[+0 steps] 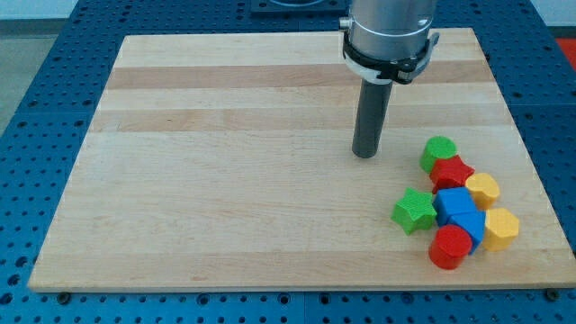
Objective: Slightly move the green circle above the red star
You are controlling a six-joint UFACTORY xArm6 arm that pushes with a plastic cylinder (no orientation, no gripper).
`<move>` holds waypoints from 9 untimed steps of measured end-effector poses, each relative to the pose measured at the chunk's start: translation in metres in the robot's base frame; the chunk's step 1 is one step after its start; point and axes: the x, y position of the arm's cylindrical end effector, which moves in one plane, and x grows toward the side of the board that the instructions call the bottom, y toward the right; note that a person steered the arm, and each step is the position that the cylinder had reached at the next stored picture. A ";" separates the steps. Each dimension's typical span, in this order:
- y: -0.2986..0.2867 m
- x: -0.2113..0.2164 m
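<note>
My tip is resting on the wooden surface, to the view's left of the green circle and apart from it. The arm is carrying no end effector, only the rod. The green circle is sitting just above the red star, touching it, in the cluster at the view's lower right.

No legible text, labels or numbers anywhere.

Green circle touching red star
</note>
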 end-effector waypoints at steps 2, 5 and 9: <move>0.000 0.000; 0.060 -0.043; 0.121 0.004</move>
